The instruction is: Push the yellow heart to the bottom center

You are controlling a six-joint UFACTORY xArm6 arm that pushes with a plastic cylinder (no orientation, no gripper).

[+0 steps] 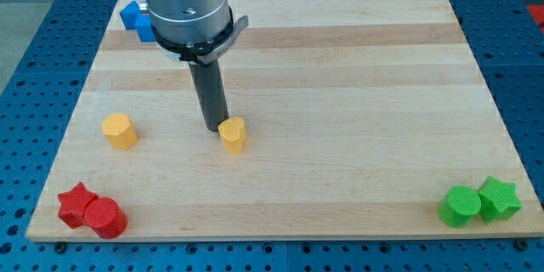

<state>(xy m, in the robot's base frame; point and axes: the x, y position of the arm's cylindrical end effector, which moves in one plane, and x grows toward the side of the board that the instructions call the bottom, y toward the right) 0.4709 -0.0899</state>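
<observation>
The yellow heart (pixel 232 135) lies on the wooden board (pixel 340 93), a little left of centre. My tip (pixel 213 128) stands just to the heart's left and slightly above it in the view, touching or almost touching it. The dark rod runs up from the tip to the silver arm body at the view's top.
A yellow hexagon-like block (pixel 120 131) lies at the left. A red star (pixel 76 204) and a red cylinder (pixel 106 218) sit at the bottom left. A green cylinder (pixel 460 206) and a green star (pixel 499 199) sit at the bottom right. Blue blocks (pixel 136 19) are at the top left.
</observation>
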